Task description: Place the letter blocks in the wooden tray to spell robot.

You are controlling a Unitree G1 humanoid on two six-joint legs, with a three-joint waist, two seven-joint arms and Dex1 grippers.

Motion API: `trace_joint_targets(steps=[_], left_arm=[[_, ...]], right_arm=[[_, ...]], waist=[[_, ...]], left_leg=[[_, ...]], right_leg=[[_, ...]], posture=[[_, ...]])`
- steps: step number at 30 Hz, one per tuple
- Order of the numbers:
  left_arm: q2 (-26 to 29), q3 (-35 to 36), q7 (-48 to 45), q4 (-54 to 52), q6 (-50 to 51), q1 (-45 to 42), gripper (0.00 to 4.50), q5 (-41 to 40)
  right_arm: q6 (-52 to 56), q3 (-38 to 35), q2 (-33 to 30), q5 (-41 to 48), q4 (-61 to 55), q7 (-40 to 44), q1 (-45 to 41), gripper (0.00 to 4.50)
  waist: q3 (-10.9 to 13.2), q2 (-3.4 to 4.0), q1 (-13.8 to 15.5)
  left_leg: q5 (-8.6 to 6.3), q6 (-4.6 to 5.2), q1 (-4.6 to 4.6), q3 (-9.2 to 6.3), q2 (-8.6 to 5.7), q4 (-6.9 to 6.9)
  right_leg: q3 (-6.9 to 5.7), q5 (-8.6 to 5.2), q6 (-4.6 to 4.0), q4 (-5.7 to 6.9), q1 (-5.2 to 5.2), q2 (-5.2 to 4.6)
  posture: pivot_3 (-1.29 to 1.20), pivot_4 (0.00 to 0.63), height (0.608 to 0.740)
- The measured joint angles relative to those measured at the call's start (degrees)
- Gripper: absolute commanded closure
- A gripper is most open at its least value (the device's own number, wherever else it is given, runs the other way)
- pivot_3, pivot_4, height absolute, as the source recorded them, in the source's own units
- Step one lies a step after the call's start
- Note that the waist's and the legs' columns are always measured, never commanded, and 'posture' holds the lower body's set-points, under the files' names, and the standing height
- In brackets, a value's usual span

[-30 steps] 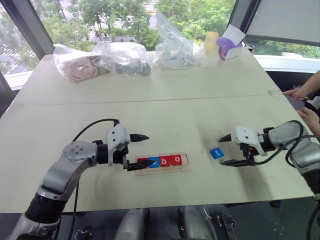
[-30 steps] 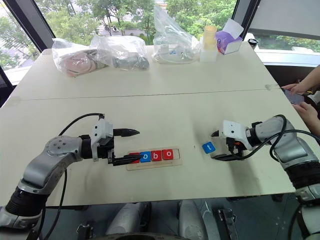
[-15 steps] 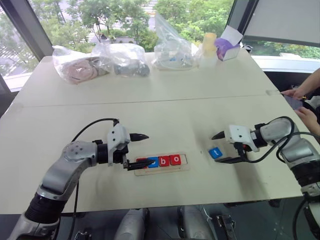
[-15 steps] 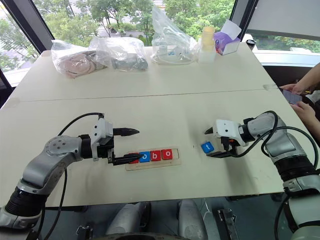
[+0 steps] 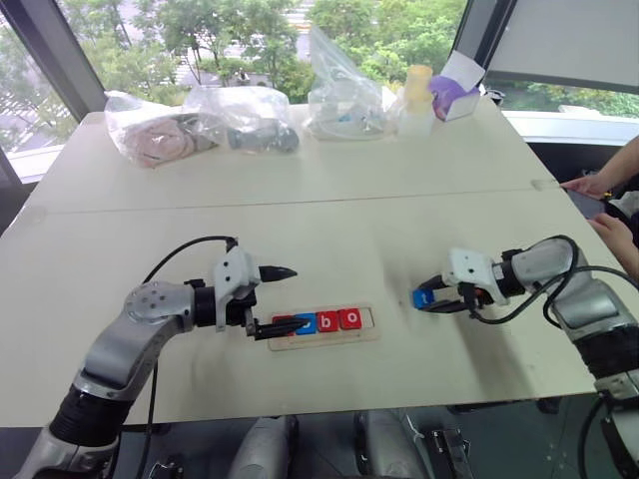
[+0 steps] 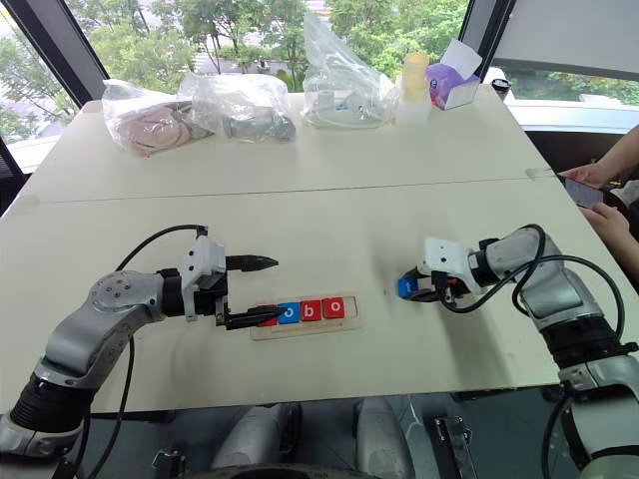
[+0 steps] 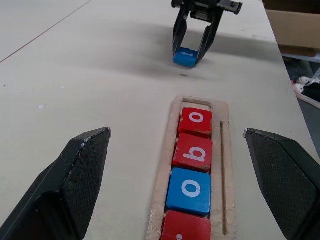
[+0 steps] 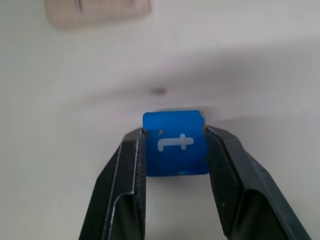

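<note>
Right gripper (image 8: 175, 150) clamps blue t block (image 8: 175, 143); wooden tray (image 7: 165, 190) holds four blocks.

The blue "t" block (image 8: 175, 143) sits squarely between the right gripper's (image 8: 175, 150) closed jaws, pinched on two opposite sides. The wooden tray (image 7: 165, 165) lies between the left gripper's (image 7: 185, 165) spread jaws, holding a red block (image 7: 186, 228), blue "o" (image 7: 189, 190), red "b" (image 7: 193, 152), red "o" (image 7: 196, 121); its end slot nearest the "t" block is vacant.

Bare table (image 5: 399, 239) lay between the blue t block (image 5: 423, 297) and the wooden tray (image 5: 324, 337). The tray's left end was blocked by the wide-spread left gripper (image 5: 279, 299); its right-end slot (image 7: 196, 103) was left free.
</note>
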Motion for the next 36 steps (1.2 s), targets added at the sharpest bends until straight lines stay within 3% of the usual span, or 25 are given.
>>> trace_joint_targets(steps=[4,9,18,25,36], left_arm=[[0.0,0.0,-0.1,0.0,0.0,0.0,0.00,0.0],[-0.1,0.0,-0.2,0.0,0.0,-0.5,0.00,0.0],[0.1,0.0,-1.5,-0.5,0.0,-0.3,0.00,-1.0],[3.4,-0.1,-6.4,-1.9,-2.5,2.6,0.00,-1.2],[3.3,-0.1,-5.6,-1.9,-2.5,2.4,0.00,-1.2]], right_arm=[[10.2,-0.5,0.0,3.3,-12.0,-1.6,0.7,3.37],[16.6,1.8,0.3,3.4,-18.3,-3.3,1.4,3.37],[19.3,5.9,3.2,2.6,-18.2,-6.0,1.0,3.37],[18.4,7.7,5.0,1.0,-16.8,-7.4,0.3,3.37],[18.1,9.3,6.6,0.5,-16.8,-8.1,-0.4,3.37]], waist=[[0.0,0.00,0.2],[0.0,-0.01,0.3],[0.0,-0.01,0.1],[0.0,-0.02,0.2],[0.0,-0.02,0.1]], left_leg=[[-0.01,0.00,-0.02,-0.05,-0.01,0.00],[-0.01,0.00,-0.05,-0.05,-0.02,0.01],[-0.01,0.00,-0.04,-0.06,0.00,-0.01],[-0.01,0.00,-0.05,-0.06,-0.01,-0.01],[-0.01,0.00,-0.05,-0.09,0.00,-0.03]], right_leg=[[-0.02,-0.03,-0.05,-0.05,0.02,-0.02],[-0.04,-0.09,-0.14,-0.07,0.03,-0.05],[-0.05,-0.06,-0.09,-0.06,0.00,-0.02],[-0.05,-0.11,-0.18,-0.07,0.01,-0.03],[-0.07,-0.10,-0.16,-0.08,0.00,-0.01]], posture=[[0.00,0.150,0.740],[0.00,0.150,0.740],[0.00,0.150,0.740],[0.00,0.150,0.740],[0.00,0.150,0.740]])
